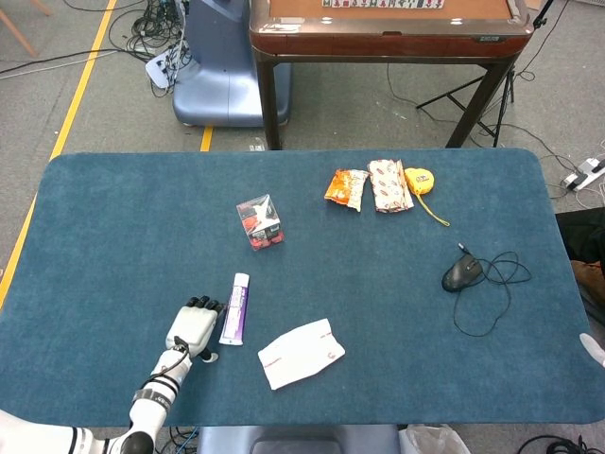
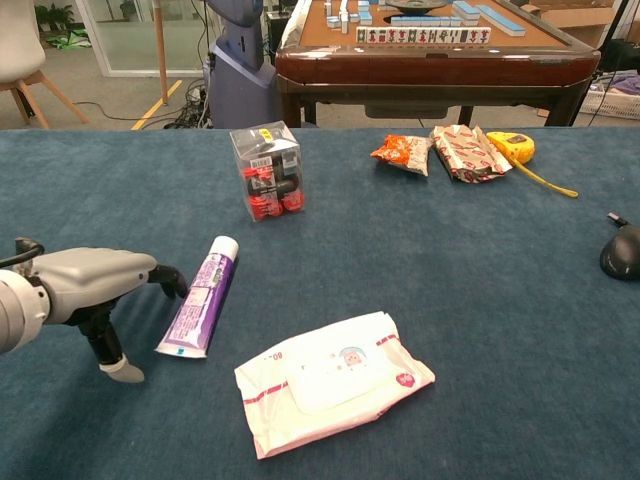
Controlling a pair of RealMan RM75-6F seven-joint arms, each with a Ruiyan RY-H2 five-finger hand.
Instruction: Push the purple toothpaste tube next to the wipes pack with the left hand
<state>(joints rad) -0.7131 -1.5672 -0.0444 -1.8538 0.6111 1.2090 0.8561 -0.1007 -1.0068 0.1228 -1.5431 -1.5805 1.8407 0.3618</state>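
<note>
A: Counter [image 1: 113, 227], blue cloth. Near left: purple toothpaste tube [image 1: 235, 308], wipes pack [image 1: 301, 353] just right of it.

B: Far side: clear box [image 1: 260, 222], two snack packets [image 1: 370, 187], yellow tape measure [image 1: 420, 180]. Right: corded mouse [image 1: 462, 273].
</note>
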